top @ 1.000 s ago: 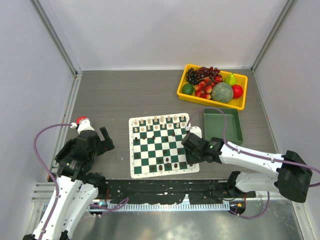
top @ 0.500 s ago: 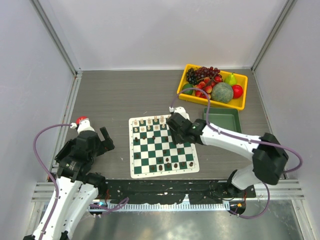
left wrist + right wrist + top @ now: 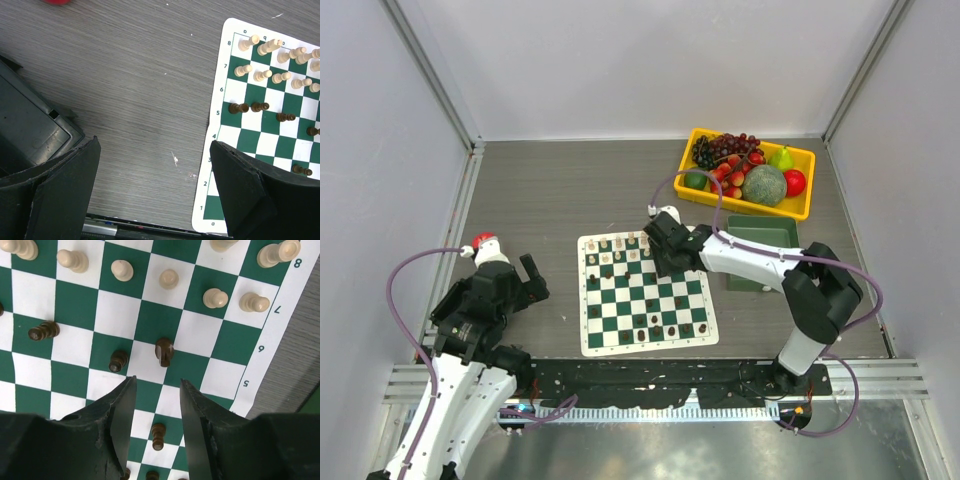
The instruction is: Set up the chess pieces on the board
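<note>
A dark chess piece [image 3: 164, 351] sat on the board [image 3: 155, 322] just ahead of the right gripper [image 3: 157, 385], whose jaws stood partly apart and empty. Cream pieces [image 3: 215, 298] lined the rows beyond. The left gripper [image 3: 155, 146] hung fully spread and empty above the table [image 3: 135, 75].

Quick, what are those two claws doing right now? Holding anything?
Left gripper: wide open, holding nothing.
Right gripper: open, holding nothing, tips just short of a dark chess piece.

Overhead and both close wrist views share the board [image 3: 620, 302].
</note>
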